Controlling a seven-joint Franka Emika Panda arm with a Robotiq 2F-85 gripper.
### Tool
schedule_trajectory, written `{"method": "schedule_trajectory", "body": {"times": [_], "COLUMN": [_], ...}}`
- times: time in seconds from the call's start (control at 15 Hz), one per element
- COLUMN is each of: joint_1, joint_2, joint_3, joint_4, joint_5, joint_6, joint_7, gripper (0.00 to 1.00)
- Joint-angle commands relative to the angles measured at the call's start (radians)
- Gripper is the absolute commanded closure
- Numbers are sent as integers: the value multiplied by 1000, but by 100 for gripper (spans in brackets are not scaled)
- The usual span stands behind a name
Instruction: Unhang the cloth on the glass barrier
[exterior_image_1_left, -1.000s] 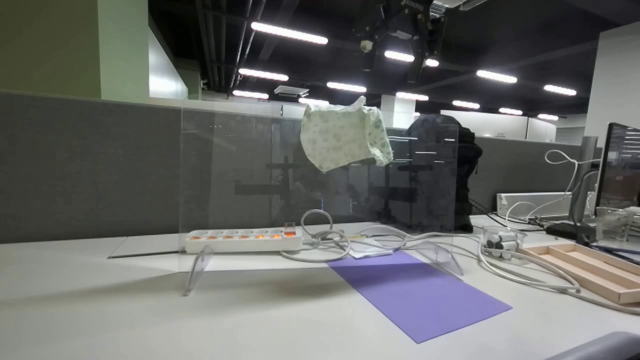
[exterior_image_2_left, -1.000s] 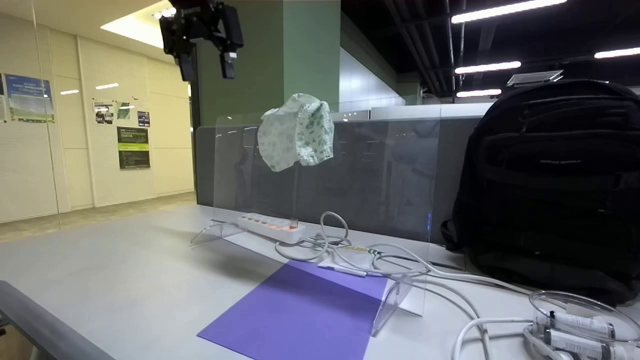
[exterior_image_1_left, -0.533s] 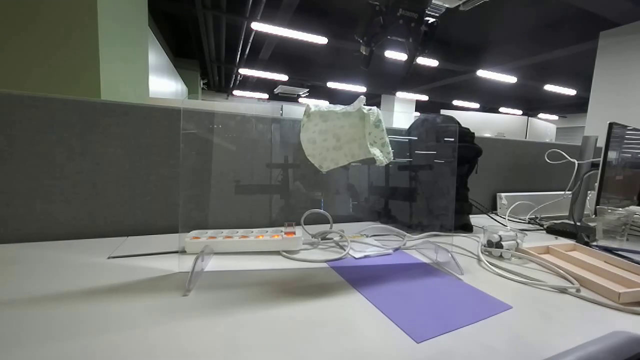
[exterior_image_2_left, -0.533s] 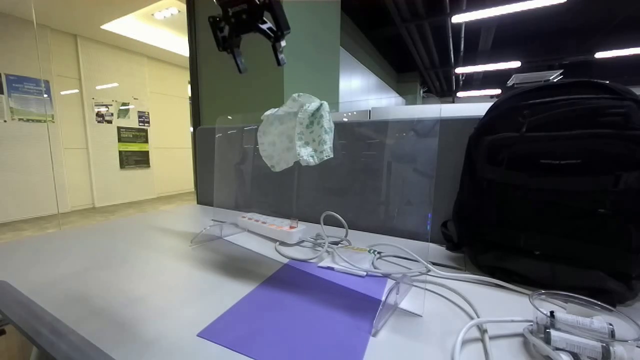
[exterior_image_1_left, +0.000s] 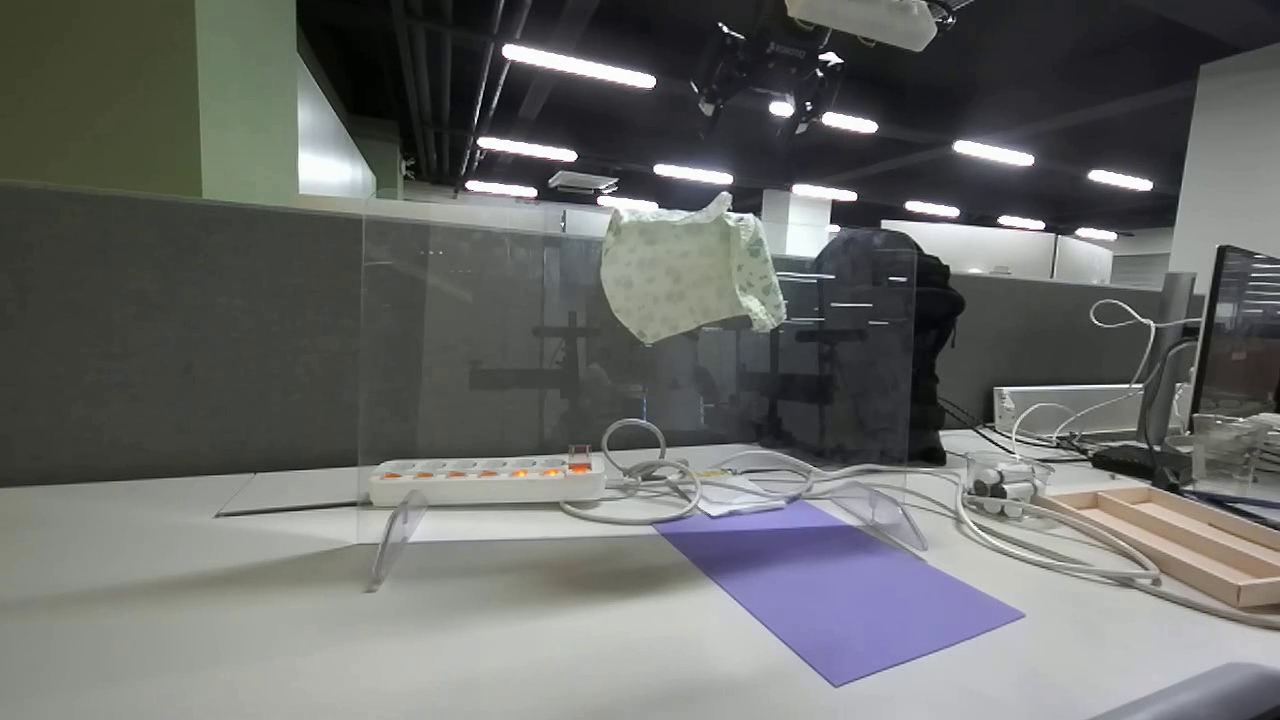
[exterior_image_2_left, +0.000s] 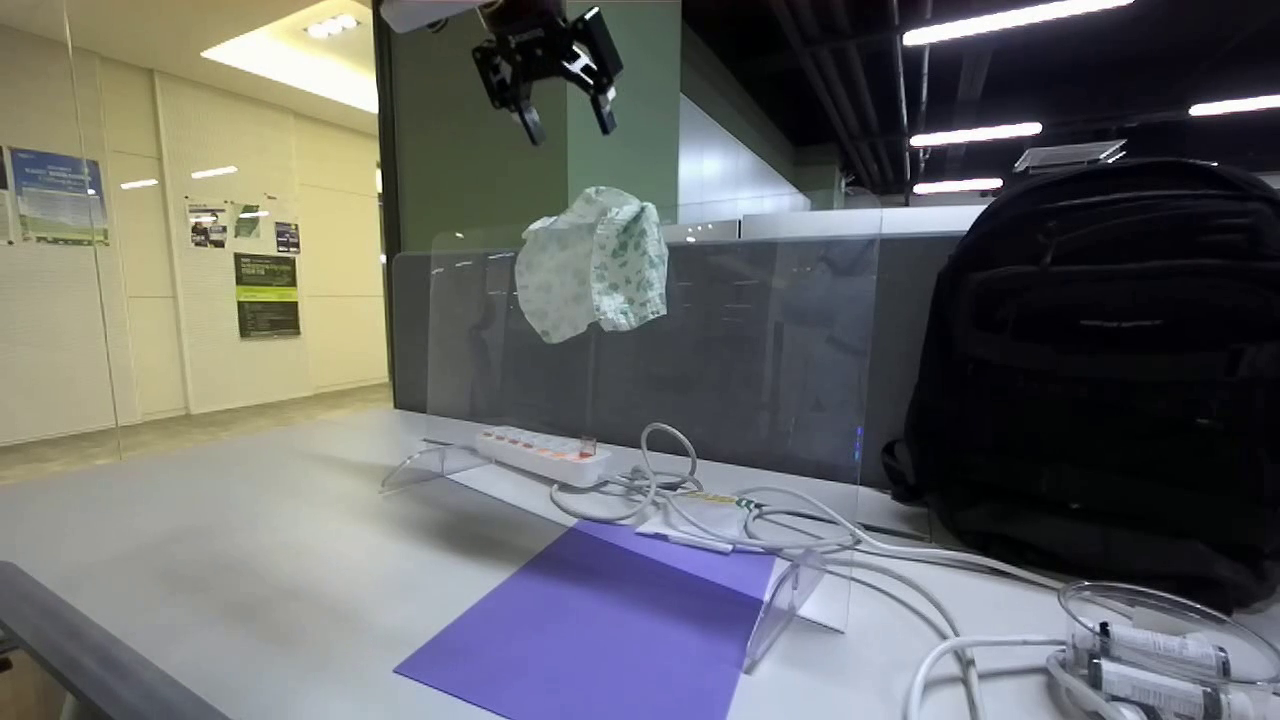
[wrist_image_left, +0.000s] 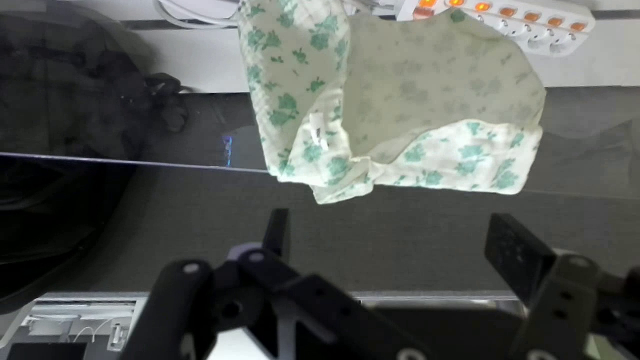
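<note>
While our black two-finger gripper (exterior_image_2_left: 571, 131) hangs above, jaws wide apart and empty, we see the white green-leaf-print cloth (exterior_image_2_left: 590, 266) draped over the top of the clear upright panel (exterior_image_1_left: 480, 320), toward the far edge of the white counter (exterior_image_1_left: 200, 600).

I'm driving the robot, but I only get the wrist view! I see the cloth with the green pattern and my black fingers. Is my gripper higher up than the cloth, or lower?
Observer: Higher. In both exterior views the gripper hangs in the air above the cloth, with a gap between them.
Operator: Cool! What's on the table that I can't see?
Observer: For one, a purple sheet lies flat on it.
Operator: And how does the barrier stand up?
Observer: It has two clear feet on the table, one toward each end.
</note>
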Motion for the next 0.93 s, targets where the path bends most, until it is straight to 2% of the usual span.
{"method": "schedule_trajectory", "body": {"times": [0.0, 0.6, 0.67, 0.73, 0.87], "joint_1": [-43, -61, -59, -59, -59], "joint_2": [69, 174, 182, 188, 199], "joint_3": [23, 48, 50, 53, 57], "joint_4": [58, 94, 98, 101, 108], "joint_5": [-45, -61, -58, -58, -57], "joint_6": [39, 52, 54, 55, 56], "joint_7": [79, 124, 123, 122, 121], "gripper": [0, 0, 25, 27, 40]}}
